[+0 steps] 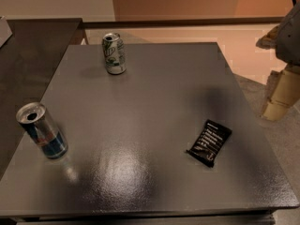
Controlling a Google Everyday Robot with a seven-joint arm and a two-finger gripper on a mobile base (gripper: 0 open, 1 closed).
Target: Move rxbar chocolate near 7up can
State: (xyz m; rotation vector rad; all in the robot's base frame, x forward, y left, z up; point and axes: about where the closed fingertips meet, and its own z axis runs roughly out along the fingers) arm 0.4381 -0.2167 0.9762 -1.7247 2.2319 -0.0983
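Note:
The rxbar chocolate (209, 142), a small flat black wrapper with white print, lies on the grey table (154, 93) at the front right. The 7up can (114, 53), silver-white with green markings, stands upright at the table's far left-centre. My gripper (280, 95) hangs at the right edge of the view, beyond the table's right side and apart from the bar. It holds nothing that I can see.
A silver-and-blue can with a red logo (43, 131) stands at the table's front left. A darker counter (33, 46) adjoins the table on the left. Floor shows beyond the right edge.

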